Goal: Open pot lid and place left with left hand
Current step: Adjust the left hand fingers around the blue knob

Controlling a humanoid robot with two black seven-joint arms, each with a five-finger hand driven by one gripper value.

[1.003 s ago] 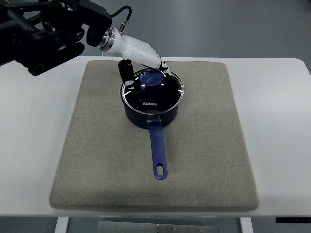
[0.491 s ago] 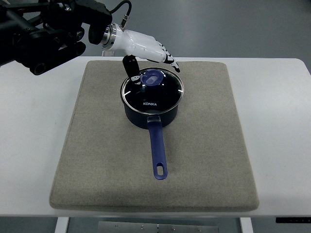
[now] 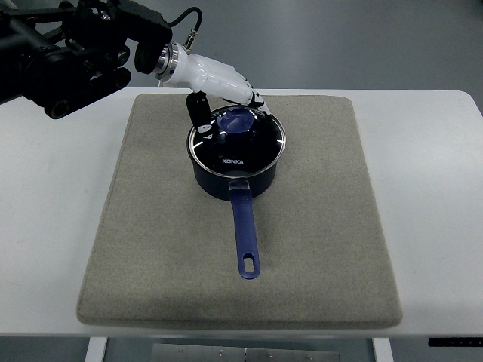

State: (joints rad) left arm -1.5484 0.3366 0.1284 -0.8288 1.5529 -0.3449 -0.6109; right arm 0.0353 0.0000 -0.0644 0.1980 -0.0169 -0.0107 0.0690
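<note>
A dark blue saucepan (image 3: 215, 181) stands on the far middle of the mat, its long blue handle (image 3: 245, 234) pointing toward me. The glass lid (image 3: 253, 149) sits on the pot, with a blue knob (image 3: 238, 121) in its centre. My left hand (image 3: 226, 107), white with dark fingertips, reaches in from the upper left and hovers low over the lid's far edge. Its thumb (image 3: 199, 110) hangs left of the knob and its fingers (image 3: 253, 100) lie behind it, spread and holding nothing. The right arm does not show.
A grey-beige mat (image 3: 317, 226) covers most of the white table (image 3: 438, 188). The black left arm (image 3: 75, 53) fills the upper left corner. Bare mat lies to the left of the pot (image 3: 143, 196).
My left hand has dropped back down from its raised, stretched-out pose, and its thumb and fingers again flank the knob. The pot and lid have not moved.
</note>
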